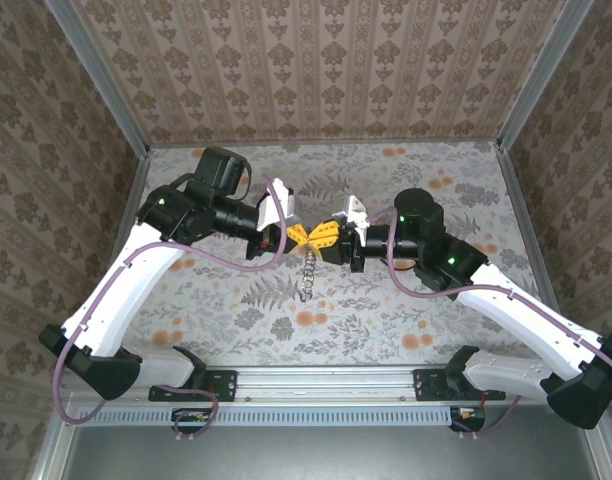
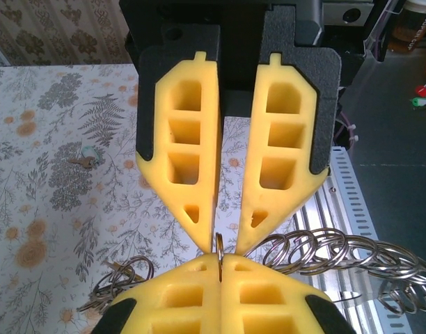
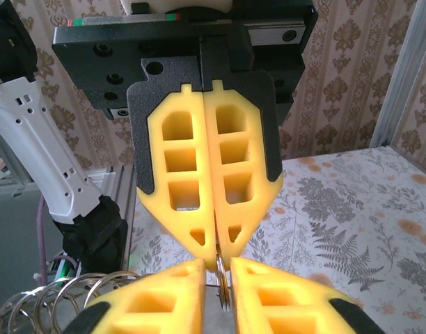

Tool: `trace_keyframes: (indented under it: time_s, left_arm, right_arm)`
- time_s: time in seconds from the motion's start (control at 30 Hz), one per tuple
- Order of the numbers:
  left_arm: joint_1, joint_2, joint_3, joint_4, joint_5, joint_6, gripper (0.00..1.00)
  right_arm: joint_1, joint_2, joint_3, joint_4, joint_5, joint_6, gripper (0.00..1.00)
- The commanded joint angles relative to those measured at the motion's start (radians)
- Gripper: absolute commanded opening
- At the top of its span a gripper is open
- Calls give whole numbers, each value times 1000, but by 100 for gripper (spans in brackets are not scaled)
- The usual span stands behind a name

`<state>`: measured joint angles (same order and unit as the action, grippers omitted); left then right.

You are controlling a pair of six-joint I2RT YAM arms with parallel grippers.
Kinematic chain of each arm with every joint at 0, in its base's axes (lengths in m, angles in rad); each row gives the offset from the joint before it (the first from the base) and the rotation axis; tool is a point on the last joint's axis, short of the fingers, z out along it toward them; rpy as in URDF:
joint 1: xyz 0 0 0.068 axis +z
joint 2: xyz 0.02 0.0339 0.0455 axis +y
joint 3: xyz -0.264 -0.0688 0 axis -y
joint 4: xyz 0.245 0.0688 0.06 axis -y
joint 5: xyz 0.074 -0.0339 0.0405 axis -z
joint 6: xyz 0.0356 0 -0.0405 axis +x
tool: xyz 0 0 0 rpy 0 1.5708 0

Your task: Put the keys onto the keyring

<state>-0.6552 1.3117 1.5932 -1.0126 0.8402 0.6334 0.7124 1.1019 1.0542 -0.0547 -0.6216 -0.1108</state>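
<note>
Left gripper (image 2: 218,242): yellow fingers closed, tips pinching one thin ring of the keyring (image 1: 308,272). Right gripper (image 3: 218,252): fingers slightly apart, tips close to the left's, the same ring between them but not yet gripped. Keyring: chain of linked grey-brown metal rings, the remainder drooping below both sets of tips toward the tablecloth (image 1: 406,300). Key (image 2: 86,161): small, flat on the cloth, well aside of the left gripper.

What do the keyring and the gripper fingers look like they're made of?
Keyring: metal, most likely steel wire. It is grey and polished, with bright glints along the thin linked rings.
Gripper fingers: yellow and matte, with open moulded cells. They look like plastic or firm rubber; I cannot tell which.
</note>
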Motion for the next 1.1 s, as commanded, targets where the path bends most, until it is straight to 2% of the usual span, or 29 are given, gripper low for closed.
trace_keyframes:
  time_s: [0.0,0.07,0.17,0.57,0.63,0.73,0.83,0.93,1.07]
  left_arm:
    - [-5,-12,28,20,39,20,0]
    - [-5,-11,31,13,39,22,0]
    - [-3,-10,31,3,38,23,0]
    - [-10,-12,31,9,38,13,0]
    - [-6,-29,10,41,46,-6,0]
    - [26,-73,-50,129,117,-64,14]
    - [54,-117,-134,275,200,-157,14]
    - [55,-151,-196,374,220,-217,13]
    - [55,-157,-215,404,236,-240,13]
  right_arm:
    - [9,5,28,-11,-16,-22,28]
    - [7,-1,27,-24,-10,-31,32]
    - [9,-12,29,-50,-3,-45,32]
    - [9,-7,29,-25,4,-49,1]
    - [4,-13,20,-5,19,-33,0]
    - [-6,-43,-17,81,15,15,0]
    - [-25,-65,-53,186,-21,102,0]
    - [-27,-71,-81,273,-44,167,0]
    - [-27,-71,-95,324,-56,199,0]
